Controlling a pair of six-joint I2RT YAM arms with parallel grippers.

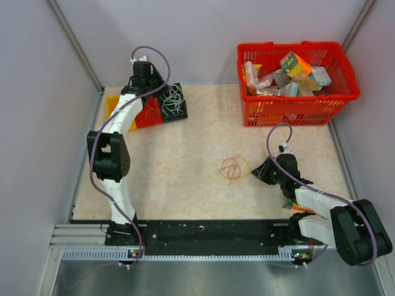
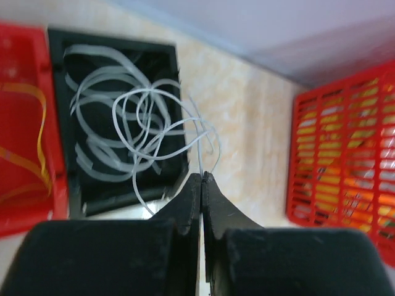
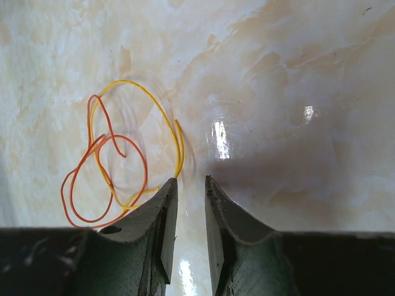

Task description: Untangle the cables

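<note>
Left tool [image 2: 202,179]: fingers pressed together, pinching a thin white cable [image 2: 148,123] at the very tips. Its loops hang over the black tray [image 2: 123,38], where other white cords lie, and one strand strays past the tray's right edge toward the desk [image 2: 247,123].

Risk – the grip is at the extreme tip, so I judge a slight twist could let the cable slip free. If it drops here, it may fall among the cords below and snarl with them, or drape across the rim, half in and half out.

Right tool [image 3: 191,182]: jaws a little apart, nothing between them. The orange cable [image 3: 162,111] and the red cable [image 3: 146,166] lie on the desk just to my left, crossed through each other; the orange loop passes by my left finger.

Risk – closing from this position would likely grasp air or only nick that loop. A pull on one strand while the loops interlock may drag both along the glossy surface rather than part them.
</note>
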